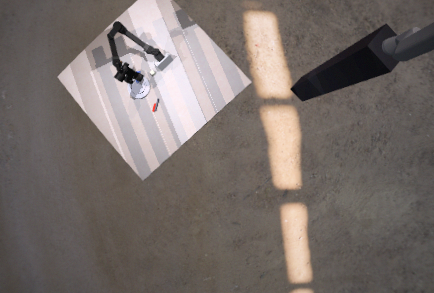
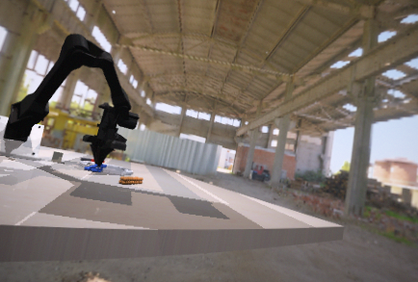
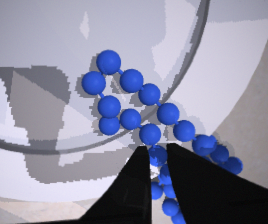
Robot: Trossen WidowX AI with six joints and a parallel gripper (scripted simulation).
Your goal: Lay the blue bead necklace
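Across board's rim (image 1: 148, 92) (image 2: 126, 172) (image 3: 237, 95), blue necklace (image 2: 95, 167) (image 3: 149, 94).

Your robot arm (image 1: 131, 40) (image 2: 110, 71) is black, with long slim links. Its joints are thick and blocky.

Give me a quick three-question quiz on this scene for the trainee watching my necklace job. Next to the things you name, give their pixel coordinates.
1. True or false: every bead of the blue necklace (image 2: 93, 167) (image 3: 108, 62) is already in the groove of the bead board (image 1: 145, 90) (image 2: 117, 170) (image 3: 135, 30).
2. What shows between the fingertips of the tool (image 1: 139, 79) (image 2: 99, 164) (image 3: 158, 148)?
a) a red piece
b) a blue bead
c) the board's rim
3. Fill in: the small bumpy object (image 2: 131, 180) near the board in the exterior view is coloured ____.

Key: 1 false; 2 b; 3 orange.
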